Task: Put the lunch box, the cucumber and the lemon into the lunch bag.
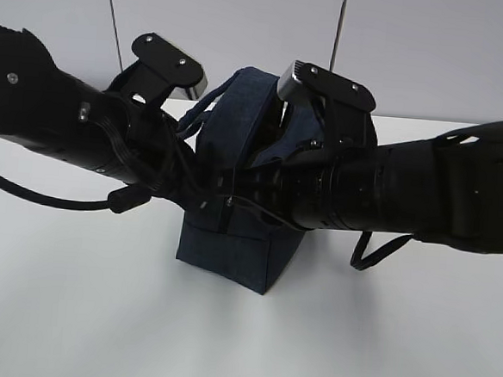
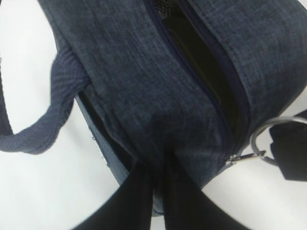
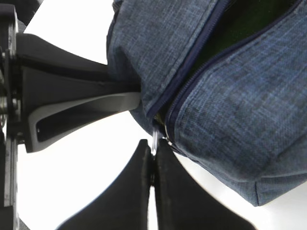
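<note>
On the left, the left gripper [image 2: 160, 191] has its dark fingers pressed together on a fold of the lunch bag [image 1: 231, 239] at its end — pinched fabric bulges just above the fingertips. Beside it in the left wrist view, a ribbed woven loop handle [image 2: 53, 120] curves out over the white tabletop [image 1: 79, 314]. The bag is a boxy shape of dark navy, heathered cloth, standing upright in the middle of the tabletop between the two arms. Its zipper [image 2: 211, 91] lies open along the top, showing a dark, shadowed interior; what sits inside cannot be told, apart from a hint of green in the right wrist view. A silver ring pull [image 2: 268, 141] hangs at the zipper's end, clipped by a small metal link. On the right, the right gripper [image 3: 153, 158] is closed narrowly on the metal zipper tab at the bag's end — its black fingers meet with almost no gap.
</note>
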`<action>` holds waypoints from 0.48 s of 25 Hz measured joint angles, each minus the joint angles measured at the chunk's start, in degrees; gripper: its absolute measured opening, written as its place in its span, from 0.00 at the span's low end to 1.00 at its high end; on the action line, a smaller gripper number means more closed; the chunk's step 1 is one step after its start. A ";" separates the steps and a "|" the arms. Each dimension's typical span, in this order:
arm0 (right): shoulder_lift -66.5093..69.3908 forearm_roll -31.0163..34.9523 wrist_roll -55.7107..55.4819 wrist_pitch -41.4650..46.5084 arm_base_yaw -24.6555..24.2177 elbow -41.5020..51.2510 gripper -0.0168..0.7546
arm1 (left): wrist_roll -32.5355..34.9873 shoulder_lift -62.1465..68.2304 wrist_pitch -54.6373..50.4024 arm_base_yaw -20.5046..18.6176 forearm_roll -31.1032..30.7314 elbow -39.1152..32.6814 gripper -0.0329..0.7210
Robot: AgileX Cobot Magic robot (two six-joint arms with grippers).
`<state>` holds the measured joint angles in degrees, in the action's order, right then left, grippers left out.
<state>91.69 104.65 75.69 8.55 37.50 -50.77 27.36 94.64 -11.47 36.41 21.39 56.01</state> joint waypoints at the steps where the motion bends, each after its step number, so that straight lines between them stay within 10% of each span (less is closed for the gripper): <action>1: 0.00 0.00 0.00 0.00 0.00 0.00 0.02 | 0.00 0.00 -0.31 0.00 0.00 0.07 0.04; 12: 0.00 0.00 0.00 0.45 0.00 -1.55 0.02 | 0.00 0.00 -1.17 0.00 0.00 0.07 0.04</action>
<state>91.69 104.65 75.69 9.00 37.50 -52.32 27.36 94.64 -12.64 36.41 21.39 56.08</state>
